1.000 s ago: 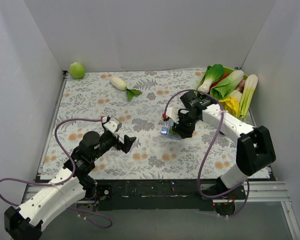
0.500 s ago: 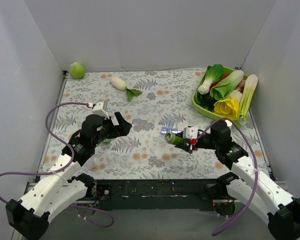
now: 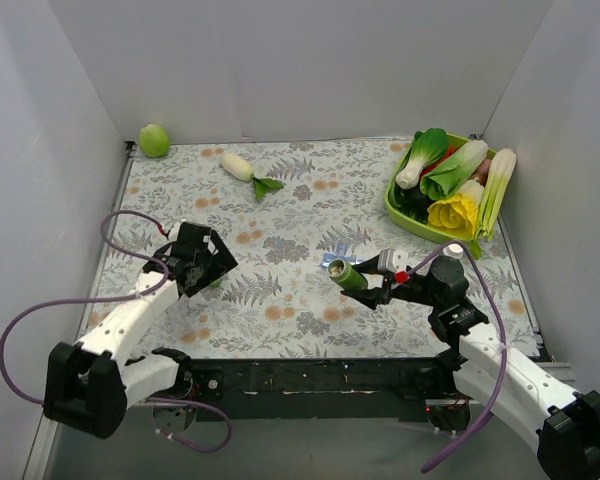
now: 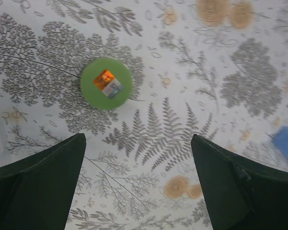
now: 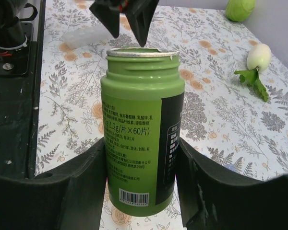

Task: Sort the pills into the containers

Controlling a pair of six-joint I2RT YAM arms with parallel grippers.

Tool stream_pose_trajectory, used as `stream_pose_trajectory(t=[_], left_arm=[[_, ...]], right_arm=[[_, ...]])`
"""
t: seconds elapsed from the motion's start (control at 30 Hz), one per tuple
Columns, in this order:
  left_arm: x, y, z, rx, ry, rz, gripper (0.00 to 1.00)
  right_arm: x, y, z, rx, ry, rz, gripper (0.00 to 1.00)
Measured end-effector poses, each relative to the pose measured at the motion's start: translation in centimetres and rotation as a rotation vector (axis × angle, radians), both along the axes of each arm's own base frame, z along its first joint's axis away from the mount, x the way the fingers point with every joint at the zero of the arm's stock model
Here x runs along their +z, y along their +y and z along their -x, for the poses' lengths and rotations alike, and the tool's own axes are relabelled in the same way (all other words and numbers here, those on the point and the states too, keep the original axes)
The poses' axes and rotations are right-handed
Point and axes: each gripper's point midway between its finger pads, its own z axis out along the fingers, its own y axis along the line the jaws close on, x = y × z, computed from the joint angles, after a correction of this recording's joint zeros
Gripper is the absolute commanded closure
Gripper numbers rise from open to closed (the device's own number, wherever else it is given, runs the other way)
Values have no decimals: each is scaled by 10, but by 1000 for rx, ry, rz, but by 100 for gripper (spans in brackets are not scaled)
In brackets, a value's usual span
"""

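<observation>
The right tool (image 5: 140,160) is gripping the green bottle (image 5: 134,100) around its lower body, both fingers pressing flat against its sides. It is holding the bottle tilted, well above the tabletop (image 3: 280,200), with the open mouth pointing mostly upward. The cap (image 4: 106,83) is lying flat on the flowered surface off to the left. The left tool (image 4: 138,143) is hovering above it with its jaws spread wide and nothing between them, and the cap is sitting just beyond the fingertips, untouched.

The containers (image 4: 285,143), a small blue strip, are resting near the middle of the tabletop. From above they appear just beside the bottle's mouth and well apart from the cap. I am not seeing any pills, either loose or in the compartments, but from above pale pills are showing inside the bottle's open mouth.

As I am reading it, the bottle is already open and the left tool is about to pick up the cap. The next move is calling for the left tool to close on the cap and lift it. The free left tool is looking well placed to grasp the cap.
</observation>
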Motion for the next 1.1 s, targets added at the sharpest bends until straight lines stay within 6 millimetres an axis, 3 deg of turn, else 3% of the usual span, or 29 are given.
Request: stream_pose_trajectory(t=[0.17, 0.27, 0.53, 0.77, 0.9, 1.1], left_arm=[[-56, 21, 1, 57, 208, -129, 11], [-71, 26, -3, 56, 278, -187, 14], [-65, 33, -29, 54, 249, -258, 22], [-79, 33, -33, 29, 267, -278, 31], [-82, 31, -36, 19, 263, -275, 60], [-81, 28, -37, 1, 255, -262, 76]], right_arm=[[9, 0, 0, 0, -14, -26, 99], [11, 0, 2, 3, -17, -33, 99], [13, 0, 3, 4, -6, -30, 99], [25, -1, 2, 0, -11, -7, 99], [35, -3, 2, -7, -24, 6, 99], [40, -6, 3, -16, -34, 32, 99]])
